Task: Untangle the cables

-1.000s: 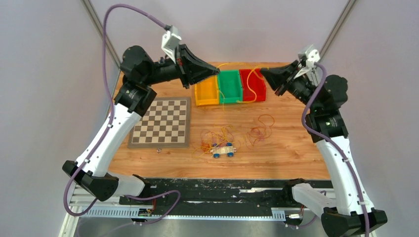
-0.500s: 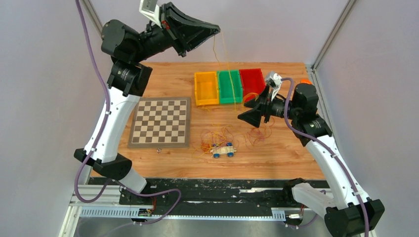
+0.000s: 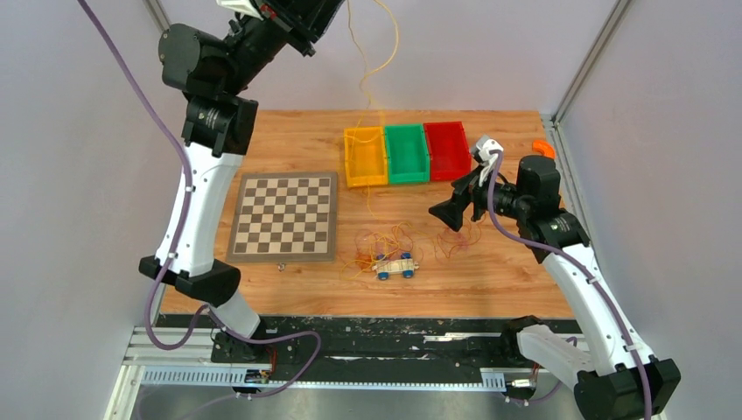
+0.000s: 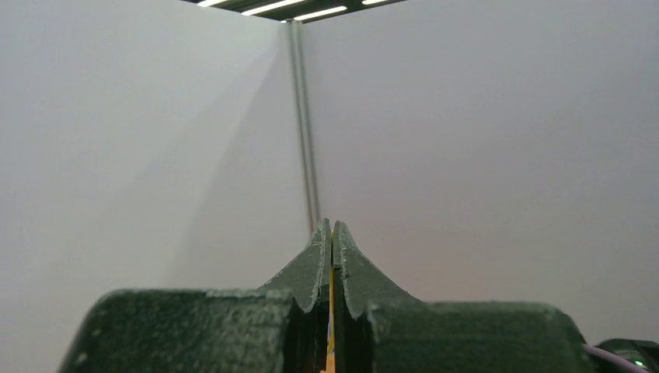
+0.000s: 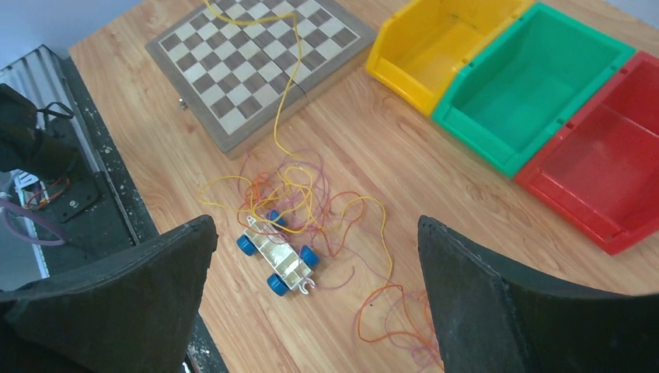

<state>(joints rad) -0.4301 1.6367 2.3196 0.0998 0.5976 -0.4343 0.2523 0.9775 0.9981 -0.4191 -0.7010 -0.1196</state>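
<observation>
Plain pale grey walls (image 3: 79, 175) enclose a wooden table (image 3: 507, 271) with warm grain and a matte top. Slim metal posts (image 3: 593, 54) run up the far corners. Strip lights (image 4: 311, 12) glow overhead on a dark ceiling, and a black rail (image 3: 394, 337) edges the near side.

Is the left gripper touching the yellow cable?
Touching. The left wrist view shows the yellow cable pinched inside the shut left gripper. The top view shows the same cable hanging down below it.
</observation>
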